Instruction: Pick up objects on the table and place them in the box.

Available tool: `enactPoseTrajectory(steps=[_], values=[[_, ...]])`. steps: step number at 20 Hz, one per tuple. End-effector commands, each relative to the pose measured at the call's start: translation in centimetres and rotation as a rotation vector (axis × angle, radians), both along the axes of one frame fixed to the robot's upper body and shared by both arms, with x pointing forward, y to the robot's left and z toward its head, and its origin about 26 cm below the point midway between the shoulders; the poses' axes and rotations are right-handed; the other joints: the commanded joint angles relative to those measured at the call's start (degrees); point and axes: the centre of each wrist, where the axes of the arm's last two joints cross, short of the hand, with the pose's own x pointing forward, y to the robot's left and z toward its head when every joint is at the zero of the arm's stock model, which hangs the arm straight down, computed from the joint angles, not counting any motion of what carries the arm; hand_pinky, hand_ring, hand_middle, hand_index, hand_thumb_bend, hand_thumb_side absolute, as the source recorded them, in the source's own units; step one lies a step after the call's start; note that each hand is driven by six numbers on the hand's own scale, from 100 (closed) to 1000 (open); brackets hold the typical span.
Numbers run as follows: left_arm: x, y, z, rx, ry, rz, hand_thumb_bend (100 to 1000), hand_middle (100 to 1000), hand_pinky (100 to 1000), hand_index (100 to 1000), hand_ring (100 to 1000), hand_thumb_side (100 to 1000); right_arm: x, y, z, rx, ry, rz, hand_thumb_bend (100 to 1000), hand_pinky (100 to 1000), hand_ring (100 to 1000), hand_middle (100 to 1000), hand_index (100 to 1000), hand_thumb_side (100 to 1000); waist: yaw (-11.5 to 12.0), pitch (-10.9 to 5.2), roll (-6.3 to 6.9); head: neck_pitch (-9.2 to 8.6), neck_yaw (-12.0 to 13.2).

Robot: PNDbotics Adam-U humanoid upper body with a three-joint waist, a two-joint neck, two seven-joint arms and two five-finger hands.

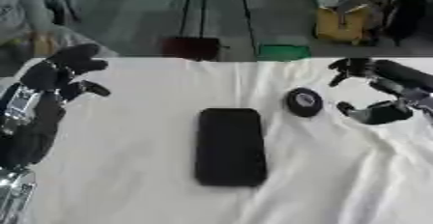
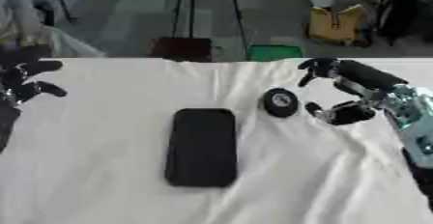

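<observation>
A flat black rectangular object (image 1: 230,147), like a phone, lies face down in the middle of the white cloth. A small round black disc (image 1: 304,102) with a pale centre lies flat to its upper right. My right hand (image 2: 351,90) hovers just right of the disc, fingers and thumb spread apart around empty space, not touching it. My left hand (image 1: 61,76) is raised at the left edge, fingers relaxed and holding nothing. No box shows in either view.
The table is covered by a wrinkled white cloth (image 1: 152,97). Beyond its far edge stand a dark red object (image 1: 191,48), a green object (image 1: 283,52) and a yellow-brown bag (image 1: 342,22) on the floor.
</observation>
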Motion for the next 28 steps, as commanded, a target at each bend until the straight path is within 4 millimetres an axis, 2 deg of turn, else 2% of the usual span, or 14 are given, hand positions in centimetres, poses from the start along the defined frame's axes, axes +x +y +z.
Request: enactPoseTrajectory(steps=[1,18,23,28], values=[[-0.1,0.2,0.6,0.010,-0.021,-0.001,176,846,638,827,832,944,-0.1,-0.5,1.3,-0.019,-0.035,-0.006,275,941,890,901,756,112,0.1,-0.95,-0.08,-0.70,0.1],[-0.1,0.1,0.6,0.015,-0.021,-0.003,175,846,638,827,833,946,0.1,-0.3,1.7,-0.033,-0.036,0.000,271,945,893,902,756,118,0.1,-0.79,-0.01,-0.52,-0.2],[-0.1,-0.1,0.7,0.021,-0.021,-0.018,173,847,639,828,834,948,1.6,-0.7,2.4,-0.094,-0.012,-0.019,285,953,898,905,754,125,1.2,-0.76,-0.07,-0.61,-0.9],[0.0,-0.4,0.7,0.028,-0.020,-0.037,174,848,639,828,835,953,3.1,-1.4,2.0,-0.146,0.029,-0.051,289,958,901,905,752,136,2.4,-0.33,-0.18,-0.83,-1.7]])
